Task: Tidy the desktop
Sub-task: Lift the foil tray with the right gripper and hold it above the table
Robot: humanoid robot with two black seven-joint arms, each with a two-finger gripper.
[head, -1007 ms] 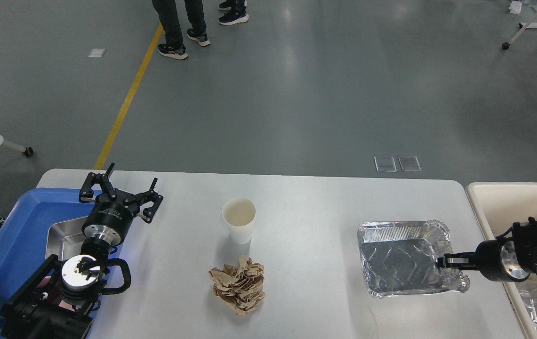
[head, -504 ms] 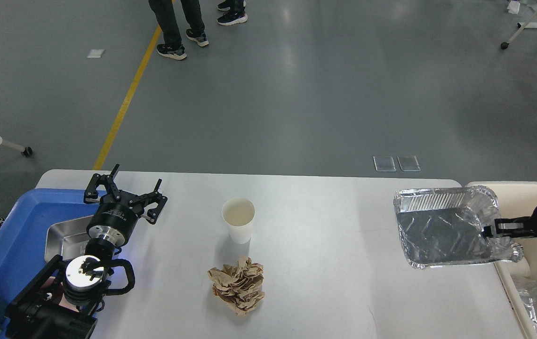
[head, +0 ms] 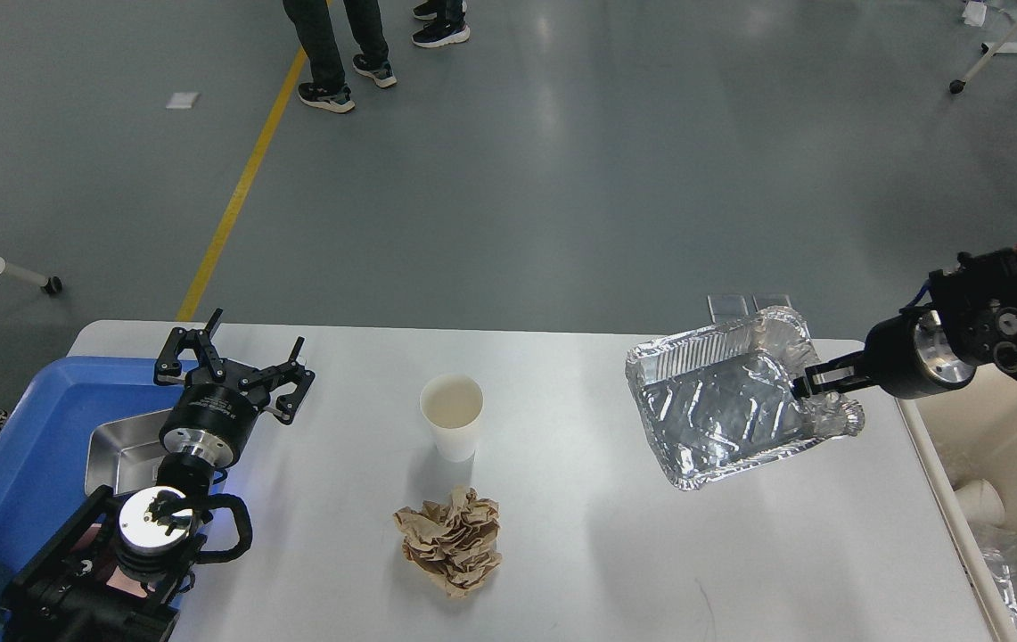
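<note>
You see the desktop [head: 561, 553], white-grey with rounded corners, filling the lower half of the view from about 8 o'clock to 4 o'clock. At 8 o'clock a blue tray [head: 36, 446] overlaps its left end, and inside it lies a steel pan [head: 120, 446], partly hidden by the left arm. At 4 o'clock a beige bin [head: 1007, 464] stands just beside the right edge of the desktop. At 3 o'clock the foil container [head: 722, 410] is in the air above the right part of the desktop, tilted, with its open side toward you. The right gripper [head: 816, 379] is closed on the right rim of this container, where the foil is crushed. At 9 o'clock the left gripper [head: 236, 357] hovers over the border between the tray and the desktop, its fingers spread wide and holding nothing. Near the centre a white paper cup [head: 452, 426] stands upright on the desktop, and at 6 o'clock, near the cup, lies a crumpled brown paper [head: 452, 539].
</note>
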